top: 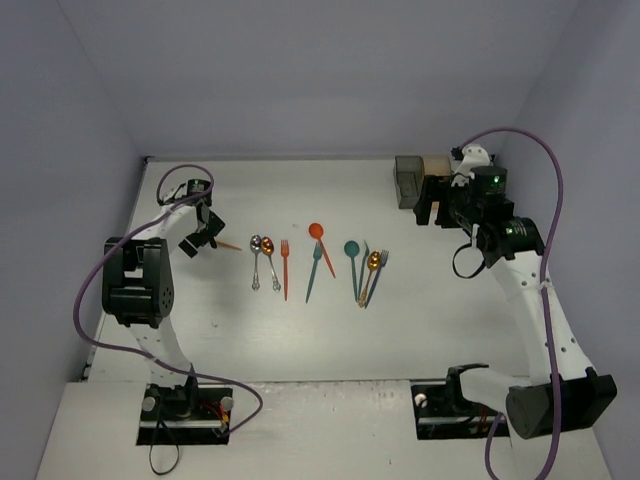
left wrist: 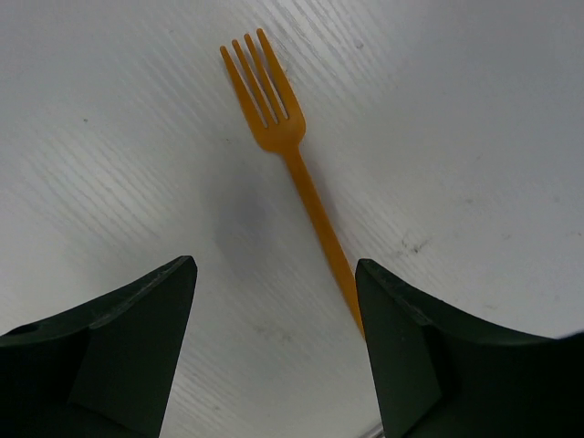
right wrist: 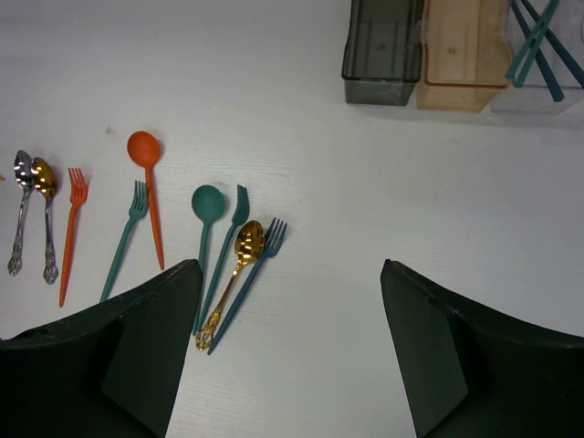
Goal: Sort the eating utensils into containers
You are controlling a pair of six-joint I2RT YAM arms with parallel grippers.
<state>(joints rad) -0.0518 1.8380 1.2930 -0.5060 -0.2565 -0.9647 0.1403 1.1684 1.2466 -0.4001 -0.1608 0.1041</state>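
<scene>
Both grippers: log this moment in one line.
left gripper open over orange fork | fork flat on table | right gripper open, empty

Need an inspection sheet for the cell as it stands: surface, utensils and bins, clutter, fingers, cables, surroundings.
Surface: white table, faint scuffs, no spills seen.
Job's things: row of nine forks and spoons mid-table; yellow-orange fork lying apart at the left; dark grey bin and tan bin look empty; clear bin holds teal chopsticks.
Clutter: nothing seen.
Grippers: left gripper fingers open over the yellow-orange fork, not gripping it; right gripper fingers open, empty.
Cables: left purple cable and right purple cable loop free of the utensils; black lead at the left base.
Surroundings: plain blue-grey walls.
</scene>
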